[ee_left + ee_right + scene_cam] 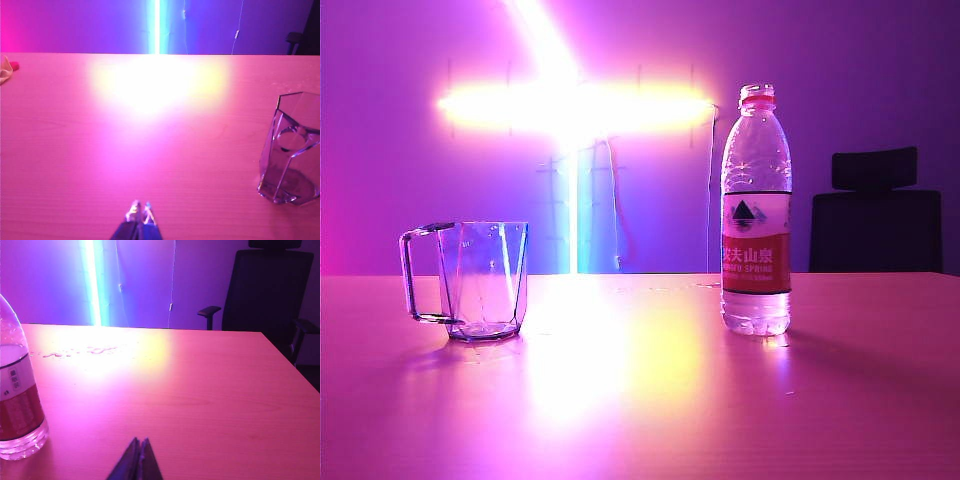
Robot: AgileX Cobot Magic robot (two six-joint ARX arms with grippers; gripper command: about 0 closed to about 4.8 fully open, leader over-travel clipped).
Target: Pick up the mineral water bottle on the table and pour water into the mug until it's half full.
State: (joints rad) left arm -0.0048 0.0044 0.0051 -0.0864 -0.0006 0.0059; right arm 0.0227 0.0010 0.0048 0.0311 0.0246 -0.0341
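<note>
The table (640,400) fills the lower half of the exterior view, tinted pink-purple, with a strong glare patch near its centre.

The mug (485,280) stands upright at the left of that view, handle pointing toward the left edge. It is clear and faceted; whether it holds any water cannot be told. It rests on the table, well apart from the bottle.

The bottle (756,215) stands upright right of centre in the exterior view, its red-and-white label facing the camera. The neck is open, with no cap on it. The water level inside cannot be read with certainty.

A dark office chair (876,215) sits beyond the far edge of the table at the right of the exterior view. A bright cross of light (570,105) glares on the wall behind.

Neither arm shows in the exterior view.

Left gripper (140,212): seen only in the left wrist view, low over bare table. The fingertips (133,212) sit pressed together and hold nothing. The mug is off to one side of it, not touching.

Right gripper (139,450): seen only in the right wrist view, low over bare table. Its two dark tips meet with no gap, and nothing is between them. The bottle stands to one side, clear of the gripper. A scatter of small water droplets (80,351) lies on the table surface farther off.
</note>
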